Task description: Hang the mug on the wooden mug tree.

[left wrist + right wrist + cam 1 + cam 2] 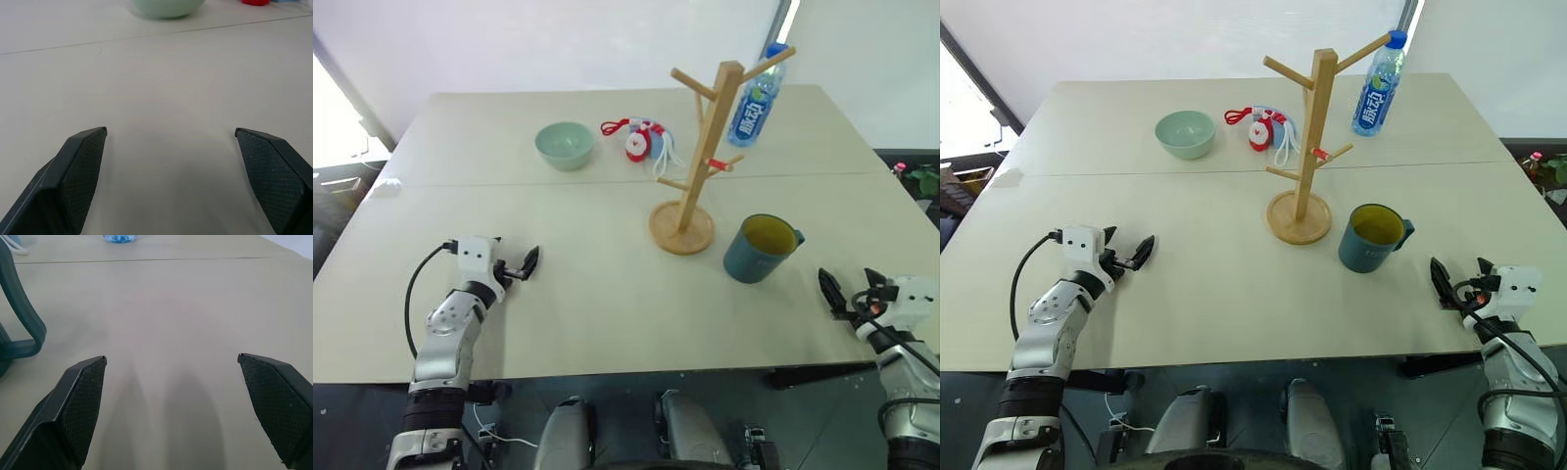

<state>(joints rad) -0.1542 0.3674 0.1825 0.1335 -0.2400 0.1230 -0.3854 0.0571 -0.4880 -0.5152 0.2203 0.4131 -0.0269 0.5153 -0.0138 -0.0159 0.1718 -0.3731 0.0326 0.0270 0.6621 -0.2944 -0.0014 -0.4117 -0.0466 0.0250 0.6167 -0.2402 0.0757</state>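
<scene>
The slate blue-grey ceramic mug (1369, 238) with a yellow-olive inside stands upright on the pale beige table (1234, 294), right of centre and toward the near edge, its single handle turned to the right. It is free of any grip. Just beside it, to its left and a little farther back, rises the wooden mug tree (1304, 157), a tall light wood post on a round disc base with angled pegs, one of them red-tipped. Every peg is bare, so by the look of things the task has not yet started: the mug has yet to be grasped, lifted, and its handle slipped over a peg.

The right gripper (1440, 281) rests near the table's near right edge, close to the mug on its handle side but apart from it; its two black fingers are spread wide and hold nothing, and the right wrist view shows the mug's handle (19, 318) off to one side of them. The left gripper (1132, 257) lies on the near left of the table, well apart from the mug, its fingers likewise parted around bare tabletop.

Farther back sit a pale green bowl (1185, 133) on the left, a small red and white object with a white cord (1268, 132) behind the tree, and a clear blue-labelled plastic bottle (1378, 90) at the far right.
</scene>
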